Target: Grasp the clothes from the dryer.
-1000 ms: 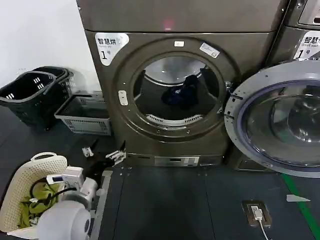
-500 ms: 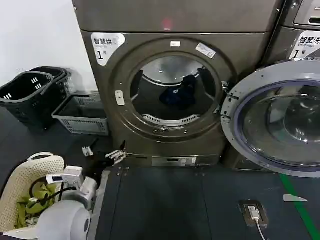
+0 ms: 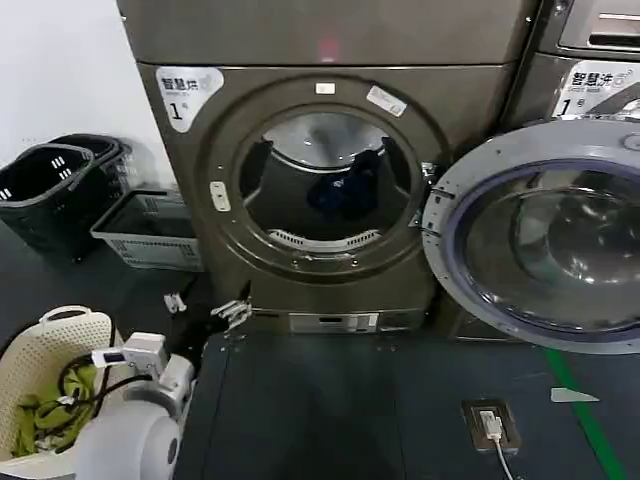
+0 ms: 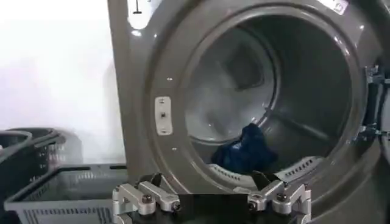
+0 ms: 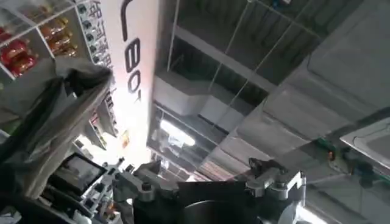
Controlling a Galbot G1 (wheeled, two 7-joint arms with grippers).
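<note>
Dark flooring point(image 3: 330, 400) fronts the dryer point(image 3: 320, 180), clothes point(image 3: 340, 190) inside; left gripper point(image 4: 210, 195) and right gripper point(image 5: 210, 182) fingers spread open.

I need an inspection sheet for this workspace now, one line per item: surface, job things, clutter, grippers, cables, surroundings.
Surface: dark floor mat in front of the dryer.
Job things: dryer with door swung open; clothes, a dark blue bundle, lying in the drum.
Clutter: white basket holding yellow-green cloth; grey crate; black baskets.
Grippers: left gripper open, outside the drum mouth, facing the clothes; right gripper open, pointing at the ceiling.
Cables: white cable at a floor socket.
Surroundings: second machine on the right.
</note>
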